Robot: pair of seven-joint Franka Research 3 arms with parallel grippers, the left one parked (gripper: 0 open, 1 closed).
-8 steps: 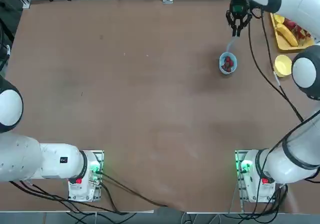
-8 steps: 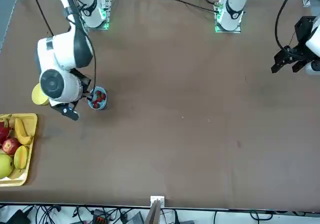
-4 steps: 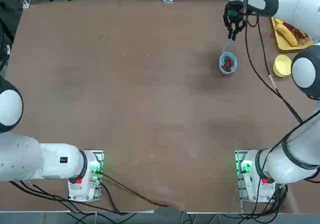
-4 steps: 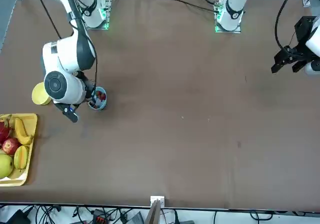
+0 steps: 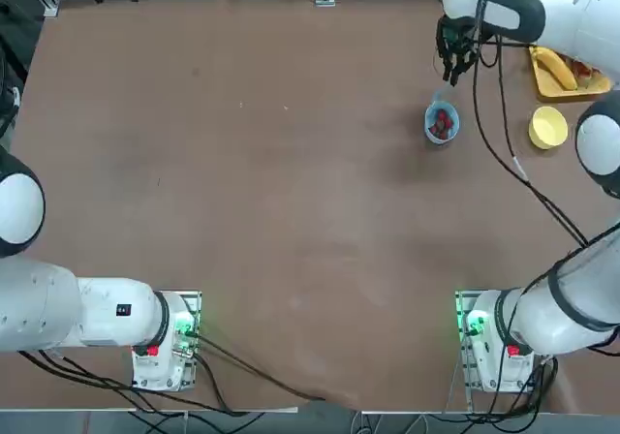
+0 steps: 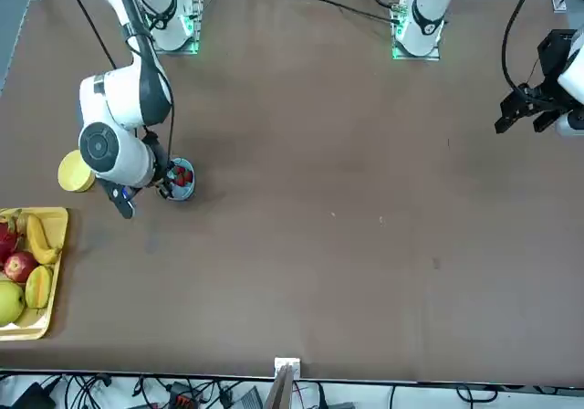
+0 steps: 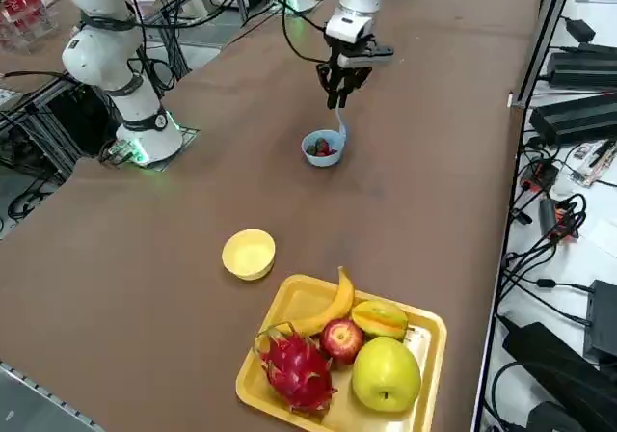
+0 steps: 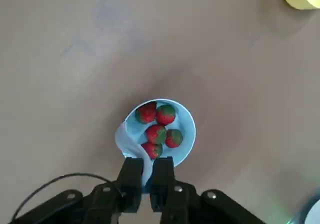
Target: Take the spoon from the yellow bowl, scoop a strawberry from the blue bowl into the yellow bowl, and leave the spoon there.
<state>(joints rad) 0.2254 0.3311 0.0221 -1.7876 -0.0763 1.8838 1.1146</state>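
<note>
My right gripper is shut on the handle of the pale spoon. The spoon hangs down from it, with its bowl at the rim of the blue bowl, next to a strawberry. Several small red strawberries lie in that bowl. From overhead the gripper hovers just beyond the blue bowl, with the spoon pointing toward it. The yellow bowl stands apart to the right with nothing in it. From the side, the gripper, spoon, blue bowl and yellow bowl all show.
A yellow rectangular tray with a banana, an apple and other large fruit stands near the table's right far corner, beyond the yellow bowl. The tray lies close to the arm's cable. Open brown tabletop stretches to the left of the blue bowl.
The right arm's wrist has swung slightly and the gripper has moved a little nearer the blue bowl. The spoon stays gripped, and the bowls have not moved.
</note>
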